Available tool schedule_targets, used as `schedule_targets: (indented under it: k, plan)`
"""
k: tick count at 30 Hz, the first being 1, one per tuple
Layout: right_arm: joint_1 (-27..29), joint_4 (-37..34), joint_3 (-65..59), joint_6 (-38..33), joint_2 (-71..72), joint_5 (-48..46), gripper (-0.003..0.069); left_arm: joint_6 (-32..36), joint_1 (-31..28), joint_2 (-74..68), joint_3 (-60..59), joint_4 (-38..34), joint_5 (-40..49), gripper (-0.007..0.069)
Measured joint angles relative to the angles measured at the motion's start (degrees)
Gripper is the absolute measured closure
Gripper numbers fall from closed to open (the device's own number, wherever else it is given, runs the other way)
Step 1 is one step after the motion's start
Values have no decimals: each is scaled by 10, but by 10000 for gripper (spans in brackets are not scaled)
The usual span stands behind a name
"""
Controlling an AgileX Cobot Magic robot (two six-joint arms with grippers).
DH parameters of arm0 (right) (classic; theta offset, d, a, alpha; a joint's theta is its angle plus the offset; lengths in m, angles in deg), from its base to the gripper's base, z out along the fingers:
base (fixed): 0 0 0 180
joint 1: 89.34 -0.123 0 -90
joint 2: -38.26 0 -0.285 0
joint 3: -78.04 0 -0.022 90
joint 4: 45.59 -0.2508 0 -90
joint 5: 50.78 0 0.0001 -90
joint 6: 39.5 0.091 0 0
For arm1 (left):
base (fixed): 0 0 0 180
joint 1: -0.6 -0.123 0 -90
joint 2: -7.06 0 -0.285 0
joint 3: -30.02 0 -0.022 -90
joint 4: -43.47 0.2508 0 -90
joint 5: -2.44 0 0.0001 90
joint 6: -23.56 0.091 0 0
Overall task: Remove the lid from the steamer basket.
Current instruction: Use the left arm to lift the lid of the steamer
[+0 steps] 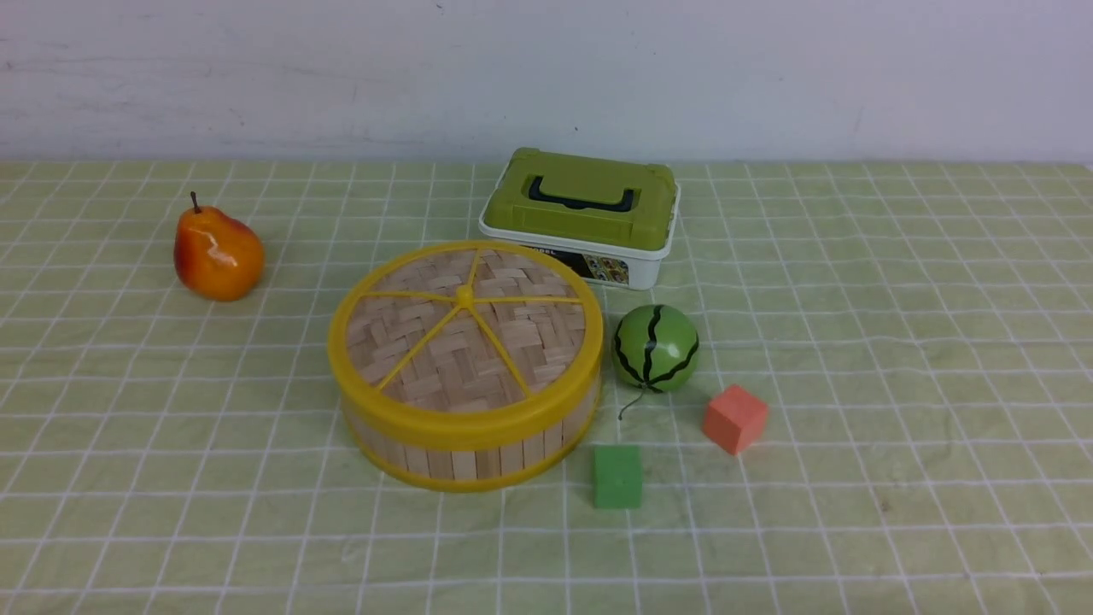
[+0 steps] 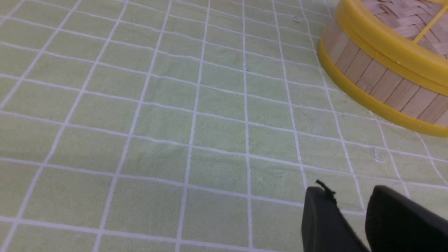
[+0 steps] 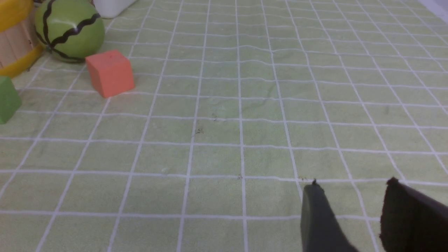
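The steamer basket (image 1: 478,457) of pale wood slats with yellow rims stands at the table's middle. The lid (image 1: 465,329), woven bamboo with yellow spokes and rim, lies flat and closed on it. Neither arm appears in the front view. In the left wrist view my left gripper (image 2: 350,192) hangs over bare cloth. Its fingers stand apart with nothing between them, well short of the basket (image 2: 378,82) and the lid (image 2: 385,38). My right gripper (image 3: 353,185) is open and empty over the cloth, far from the basket (image 3: 14,45) at that view's edge.
A white box with an olive-green top (image 1: 585,213) stands behind the basket. A small watermelon ball (image 1: 655,348), an orange cube (image 1: 734,418) and a green cube (image 1: 617,477) lie close to the basket's right. A pear (image 1: 218,252) sits far left.
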Motion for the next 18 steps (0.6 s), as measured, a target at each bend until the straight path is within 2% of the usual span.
schedule_targets:
  k: [5,10,14,18]
  plan:
    - [0,0,0,0,0,0,418,1,0,0,0,18,-9,428]
    - [0,0,0,0,0,0,418,5,0,0,0,28,-73,424]
    - [0,0,0,0,0,0,418,6,0,0,0,36,-202,421]
    - [0,0,0,0,0,0,418,6,0,0,0,39,-374,419]
